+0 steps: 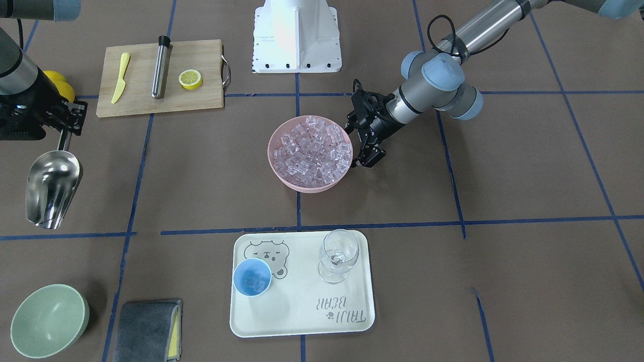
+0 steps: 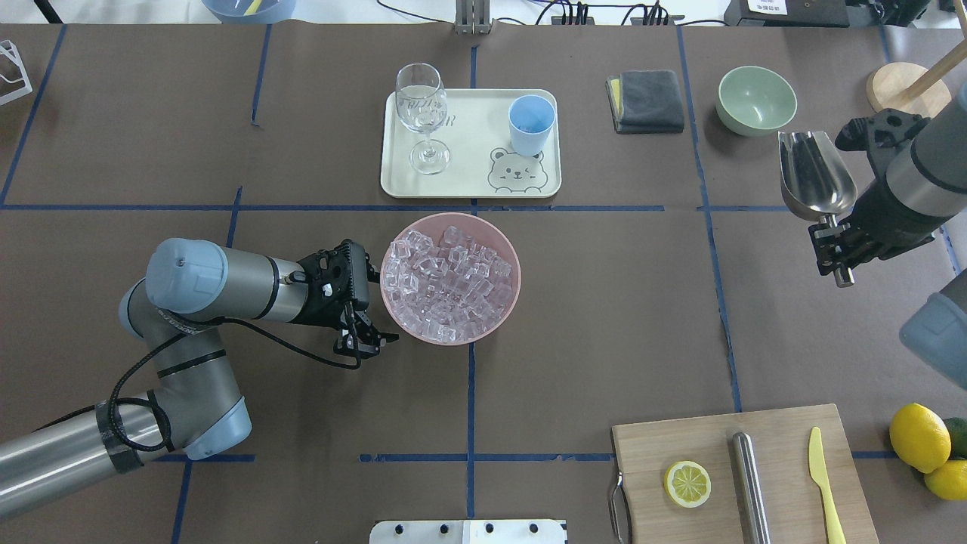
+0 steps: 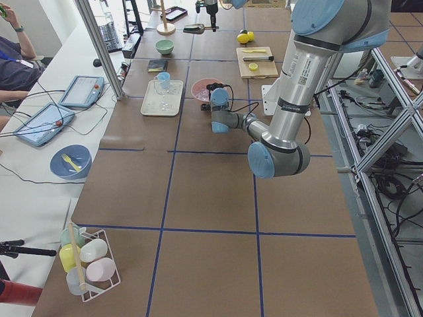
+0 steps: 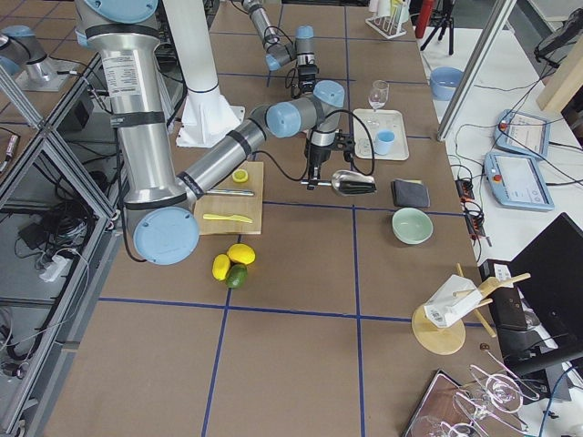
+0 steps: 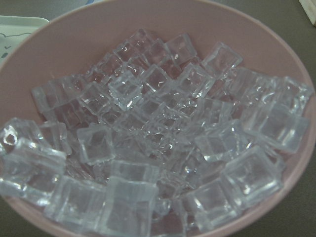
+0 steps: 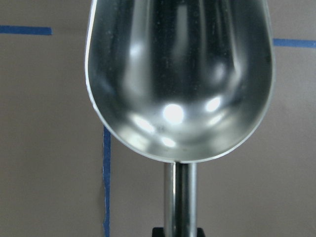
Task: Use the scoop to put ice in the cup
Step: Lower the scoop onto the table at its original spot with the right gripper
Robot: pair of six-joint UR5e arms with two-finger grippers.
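Note:
The ice (image 1: pixel 314 148) fills a pink bowl (image 1: pixel 282 176) at mid-table; it also fills the left wrist view (image 5: pixel 158 143). My left gripper (image 1: pixel 369 160) sits low right beside the bowl's rim, apart from it, fingers spread wide and empty; it also shows in the overhead view (image 2: pixel 368 341). My right gripper (image 1: pixel 65 131) is shut on the handle of the scoop (image 1: pixel 53 186), held in the air far off to the side. The scoop's bowl is empty in the right wrist view (image 6: pixel 180 74). The light-blue cup (image 1: pixel 251 276) stands on a cream tray (image 1: pixel 302 317) with a few ice cubes inside.
A clear stemmed glass (image 1: pixel 339 254) stands on the tray beside the cup. A cutting board (image 1: pixel 161 100) holds a yellow knife, a steel tube and a lemon half. A green bowl (image 1: pixel 49 319) and a grey cloth (image 1: pixel 148 329) lie near the front edge. Lemons (image 2: pixel 918 437) lie beside the board.

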